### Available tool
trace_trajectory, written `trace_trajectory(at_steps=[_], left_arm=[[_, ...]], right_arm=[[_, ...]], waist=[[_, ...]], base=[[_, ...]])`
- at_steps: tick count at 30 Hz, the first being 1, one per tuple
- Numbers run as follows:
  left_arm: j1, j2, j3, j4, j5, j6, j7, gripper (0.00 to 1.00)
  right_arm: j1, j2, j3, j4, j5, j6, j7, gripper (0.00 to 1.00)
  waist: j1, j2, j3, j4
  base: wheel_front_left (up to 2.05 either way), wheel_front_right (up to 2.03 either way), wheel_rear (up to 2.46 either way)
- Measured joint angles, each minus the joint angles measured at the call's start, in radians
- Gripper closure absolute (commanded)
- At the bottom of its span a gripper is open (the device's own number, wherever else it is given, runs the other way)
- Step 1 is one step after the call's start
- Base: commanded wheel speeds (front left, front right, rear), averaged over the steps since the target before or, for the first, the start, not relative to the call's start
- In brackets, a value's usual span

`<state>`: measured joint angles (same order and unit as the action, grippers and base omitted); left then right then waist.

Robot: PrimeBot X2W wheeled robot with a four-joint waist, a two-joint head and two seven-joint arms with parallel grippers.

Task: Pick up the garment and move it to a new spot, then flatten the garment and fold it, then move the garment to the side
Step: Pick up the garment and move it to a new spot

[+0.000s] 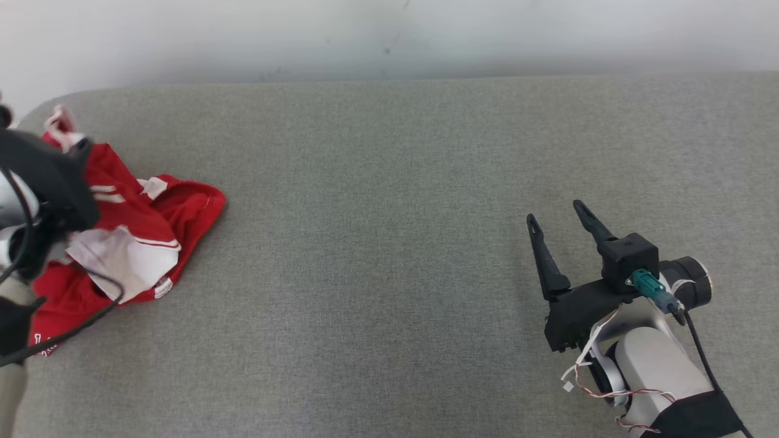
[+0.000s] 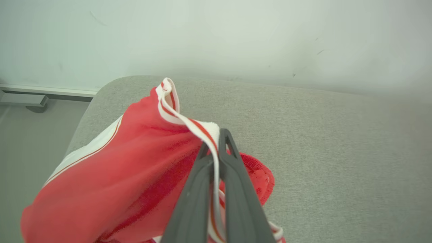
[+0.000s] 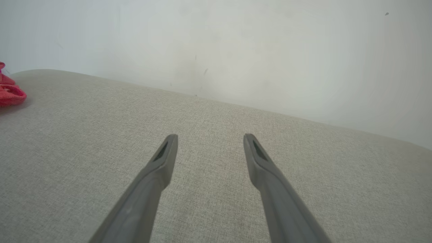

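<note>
The garment (image 1: 140,243) is a crumpled red top with white panels and red-and-white striped trim, lying at the far left of the grey fabric surface. My left gripper (image 2: 216,141) is shut on its striped trim, which runs up between the two dark fingers and lifts a fold of red cloth (image 2: 135,162). In the head view that arm's dark wrist (image 1: 48,182) covers part of the garment. My right gripper (image 1: 557,213) hovers open at the lower right, far from the cloth, with nothing between its fingers (image 3: 165,152). A red edge of the garment (image 3: 10,94) shows at the far left of the right wrist view.
A pale wall (image 1: 389,36) runs along the back of the grey fabric surface (image 1: 377,243). The surface's rounded left corner (image 2: 101,91) drops to a floor with a baseboard (image 2: 44,91). Black cables (image 1: 67,328) hang from my left arm over the garment.
</note>
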<state>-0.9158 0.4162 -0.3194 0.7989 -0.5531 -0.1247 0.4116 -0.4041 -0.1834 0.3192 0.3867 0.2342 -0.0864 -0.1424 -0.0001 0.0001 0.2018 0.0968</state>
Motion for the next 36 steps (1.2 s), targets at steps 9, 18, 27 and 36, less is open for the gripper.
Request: trace_trajectory(at_steps=[9,18,27,36], left_arm=[[0.000,-0.066,-0.086,-0.177,-0.137,0.000,-0.051,1.00],[0.008,-0.157,-0.217,-0.318,-0.216,0.000,-0.053,1.00],[0.032,-0.289,-0.343,-0.332,-0.233,0.000,-0.063,1.00],[0.036,-0.364,-0.393,-0.298,-0.236,0.000,-0.130,1.00]], right_arm=[[0.006,0.035,-0.002,0.033,0.027,0.000,-0.025,0.00],[0.022,0.038,-0.025,0.038,0.047,0.000,-0.043,0.00],[0.025,0.038,-0.036,0.038,0.048,-0.001,-0.053,0.00],[0.020,0.046,-0.031,0.035,0.051,-0.001,-0.062,0.00]], waist=[[0.0000,0.0000,-0.035,-0.050],[0.0000,-0.0001,-0.045,-0.139],[0.0000,-0.0001,-0.030,-0.218],[0.0001,0.0000,-0.009,-0.278]], base=[[0.00,0.00,0.00],[0.00,0.00,0.00],[0.00,0.00,0.00],[0.00,0.00,0.00]])
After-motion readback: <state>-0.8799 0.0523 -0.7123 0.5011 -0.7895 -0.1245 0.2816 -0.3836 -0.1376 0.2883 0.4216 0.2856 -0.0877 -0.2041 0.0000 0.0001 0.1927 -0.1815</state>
